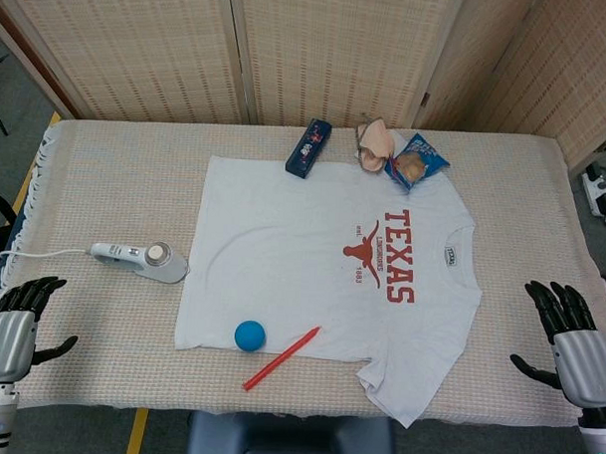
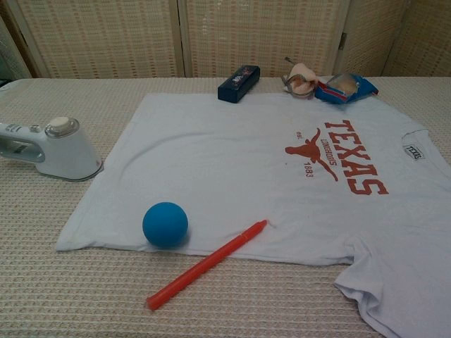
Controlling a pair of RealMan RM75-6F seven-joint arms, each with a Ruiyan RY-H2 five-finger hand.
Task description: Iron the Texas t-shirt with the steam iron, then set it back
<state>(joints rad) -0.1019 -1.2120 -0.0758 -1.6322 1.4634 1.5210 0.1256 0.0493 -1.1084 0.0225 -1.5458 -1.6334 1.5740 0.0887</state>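
a: head view?
b: texas t-shirt [image 1: 321, 282] flat mid-table; steam iron [image 1: 143, 260] just beside its left edge. left hand [image 1: 16, 327] and right hand [image 1: 573, 336] released, near corners. ironing not begun.

a: chest view?
b: no hands visible. blue ball [image 2: 165, 224] on near hem; next, left hand must grasp iron.

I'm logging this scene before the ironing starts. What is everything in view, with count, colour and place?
t-shirt: one, white with red Texas print, spread flat mid-table
steam iron: one, white, on the table beside the shirt's left edge, cord trailing left
ball: one, blue, on the shirt's near hem
candle: one, red, across the near hem, partly on the shirt
box: one, dark blue, at the shirt's far edge
snack packet: one, blue, at the far edge, right of the box
pinkish item: one, beside the packet, cannot identify
table cover: one, beige woven
folding screen: beige, behind the table
left hand: one, black and silver, near left corner, holding nothing
right hand: one, same colours, near right edge, holding nothing
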